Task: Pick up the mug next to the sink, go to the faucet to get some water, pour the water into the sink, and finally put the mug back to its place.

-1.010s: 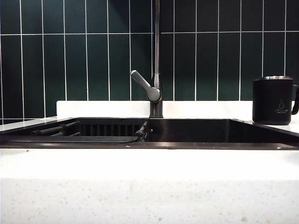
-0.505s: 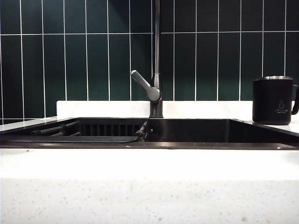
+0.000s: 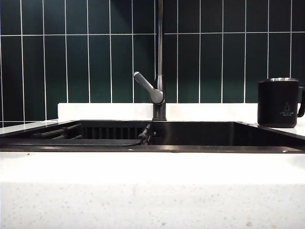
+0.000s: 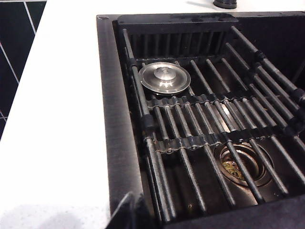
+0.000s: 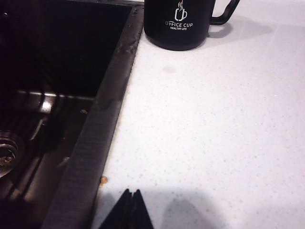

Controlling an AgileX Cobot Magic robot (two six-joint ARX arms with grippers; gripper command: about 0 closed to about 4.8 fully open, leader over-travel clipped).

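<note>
**Both grippers shut and empty, mug untouched on the counter**

Your left gripper [image 4: 135, 210] has its fingertips pressed together with nothing between them. It hangs over the sink's rim [image 4: 114, 119], where dark metal edge meets white speckled counter [image 4: 57, 119]. Beyond it, inside the basin: a roll-up rack of black rods [image 4: 209, 124] laid across, a shiny round metal stopper [image 4: 164, 78] resting on the rods, and an open drain [image 4: 240, 164] under them.

Your right gripper [image 5: 129, 210] is likewise closed to a point and holds nothing. It sits above the counter just beside the sink's other rim. A small brownish speck [image 5: 103, 180] lies on the counter against that rim.

The mug [image 5: 180, 21] stands upright on the counter well ahead of the right gripper, close to the sink's corner, handle turned away from the basin, white logo facing the camera.

In the exterior view, the mug [image 3: 279, 102] is at far right. The faucet [image 3: 159, 59] rises behind the basin at centre, lever angled up to the left. Neither arm shows in that view.
</note>
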